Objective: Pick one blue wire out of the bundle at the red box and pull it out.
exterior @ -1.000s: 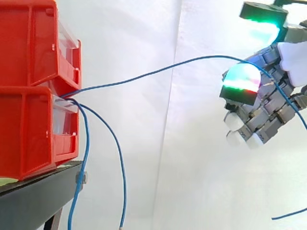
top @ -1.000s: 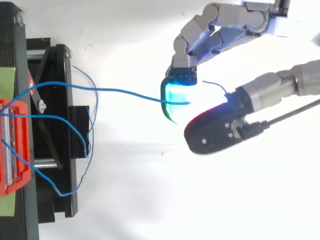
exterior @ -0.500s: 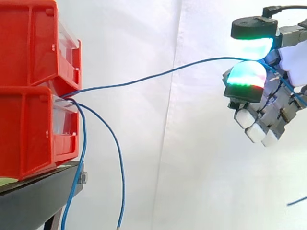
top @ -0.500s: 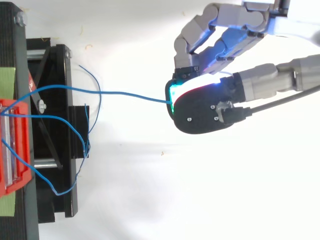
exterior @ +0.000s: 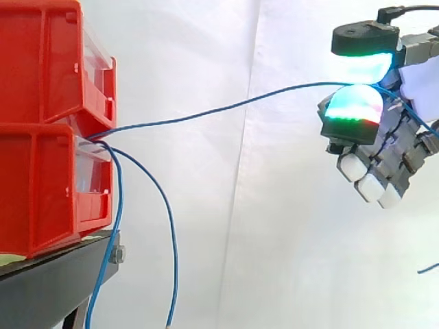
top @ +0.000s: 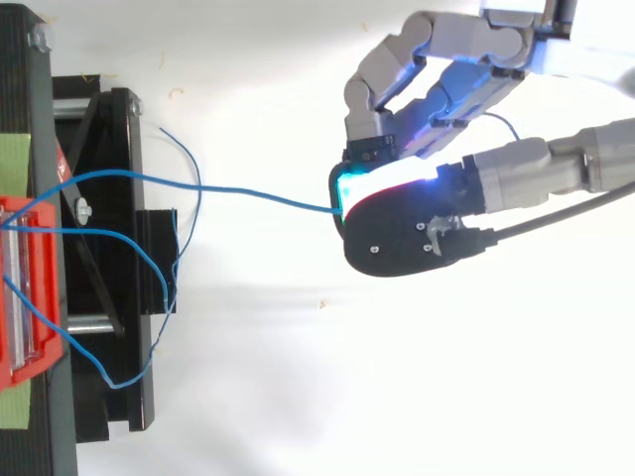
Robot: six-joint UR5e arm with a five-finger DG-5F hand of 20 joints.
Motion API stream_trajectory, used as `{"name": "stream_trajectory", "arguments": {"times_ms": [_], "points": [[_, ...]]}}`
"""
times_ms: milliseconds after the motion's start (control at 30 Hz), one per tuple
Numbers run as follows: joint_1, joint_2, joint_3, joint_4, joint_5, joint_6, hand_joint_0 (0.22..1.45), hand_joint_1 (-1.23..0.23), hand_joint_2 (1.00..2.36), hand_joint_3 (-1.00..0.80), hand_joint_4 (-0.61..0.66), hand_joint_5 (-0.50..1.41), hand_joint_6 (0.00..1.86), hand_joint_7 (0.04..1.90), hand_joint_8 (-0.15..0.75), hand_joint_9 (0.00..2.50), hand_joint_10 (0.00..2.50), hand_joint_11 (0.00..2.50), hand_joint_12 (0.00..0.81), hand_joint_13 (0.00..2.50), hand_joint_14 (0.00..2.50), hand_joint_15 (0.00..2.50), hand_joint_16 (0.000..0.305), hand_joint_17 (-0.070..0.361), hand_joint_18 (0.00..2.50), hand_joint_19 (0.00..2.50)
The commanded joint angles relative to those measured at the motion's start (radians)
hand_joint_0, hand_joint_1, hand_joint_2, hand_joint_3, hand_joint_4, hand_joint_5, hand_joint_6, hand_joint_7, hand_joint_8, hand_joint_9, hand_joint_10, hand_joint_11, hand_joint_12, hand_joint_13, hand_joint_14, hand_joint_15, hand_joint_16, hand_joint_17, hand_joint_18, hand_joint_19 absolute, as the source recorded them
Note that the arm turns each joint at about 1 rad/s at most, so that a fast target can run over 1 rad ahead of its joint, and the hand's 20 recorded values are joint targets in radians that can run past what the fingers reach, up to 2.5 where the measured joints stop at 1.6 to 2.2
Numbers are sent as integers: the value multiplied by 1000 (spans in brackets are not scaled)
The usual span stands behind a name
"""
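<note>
Stacked red bins (exterior: 48, 130) stand at the left on a black stand (exterior: 48, 288). Several blue wires come out of the gap between them. One blue wire (exterior: 219, 110) runs rightward to my hand (exterior: 384, 144), where it is pinched between the thumb pad and a fingertip (exterior: 354, 110) glowing green and red. From above, the same wire (top: 248, 190) stretches from the bin (top: 25, 288) to my hand (top: 397, 223). The other wires (exterior: 168, 226) hang down in front of the stand.
A white curtain hangs behind the work. The black stand (top: 99, 258) with its crossbars lies at the left of the top view, loose blue wires (top: 149, 268) looping over it. Open room lies between the bins and my hand.
The thumb came down onto the wire and closed against the fingertip. The hand then barely moved, and the wire runs much the same.
</note>
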Motion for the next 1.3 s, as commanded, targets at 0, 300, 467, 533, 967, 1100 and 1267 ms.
{"name": "stream_trajectory", "arguments": {"times_ms": [0, 300, 467, 533, 967, 1100, 1267], "points": [[6, 0, 0, 6, 11, -2, 606, -731, 1014, -55, 92, -148, 944, 1067, 355, 914, 6, 456, 462, 872, 9, 306, 61, 136, 824, 312], [21, 0, 0, 6, 28, 23, 656, -781, 1014, 30, -43, -155, 967, 1208, 357, 949, 7, 500, 451, 918, 11, 348, 58, 131, 861, 332], [24, 0, 0, 2, 24, 80, 690, -784, 1017, 64, -221, -163, 988, 1239, 327, 974, 8, 492, 439, 926, 13, 346, 54, 123, 850, 351], [29, 0, 0, 6, 29, 87, 718, -787, 1019, 68, -219, -164, 978, 1384, 309, 980, 10, 488, 426, 919, 13, 347, 52, 116, 827, 376], [58, -69, 23, 87, 94, 35, 737, -787, 1019, 72, -290, -163, 991, 1317, 292, 1015, 9, 475, 409, 921, 13, 358, 49, 110, 806, 401], [61, -98, 23, 131, 92, 35, 742, -788, 1017, 83, -278, -164, 991, 1327, 293, 1021, 11, 478, 410, 922, 12, 359, 49, 109, 801, 403], [66, -110, 20, 185, 90, 31, 742, -792, 1013, 90, -291, -160, 996, 1290, 301, 1040, 10, 480, 411, 928, 12, 377, 50, 111, 802, 414]]}}
